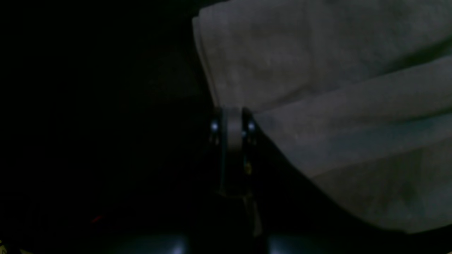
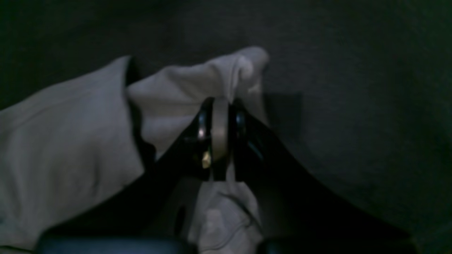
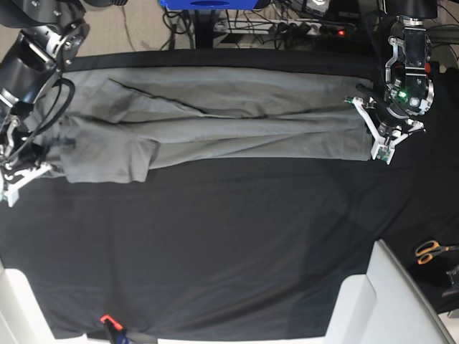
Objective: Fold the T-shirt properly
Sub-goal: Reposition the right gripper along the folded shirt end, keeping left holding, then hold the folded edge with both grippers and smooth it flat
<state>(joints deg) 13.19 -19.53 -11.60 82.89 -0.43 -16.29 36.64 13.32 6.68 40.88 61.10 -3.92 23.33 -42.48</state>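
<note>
Simply T-shirt (image 3: 215, 122) on black cloth (image 3: 215, 244)

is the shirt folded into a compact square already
No, the T-shirt lies stretched in a long band across the black cloth.

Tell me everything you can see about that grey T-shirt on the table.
The T-shirt is plain medium grey, soft-looking and wrinkled. It lies stretched into a long, narrow band across the far part of the black cloth, with lengthwise folds already in it and a sleeve-like flap bulging toward the base view's left end. Each end is pinched: the left tool is shut on one edge, the right tool on a bunched corner at the other.
</note>
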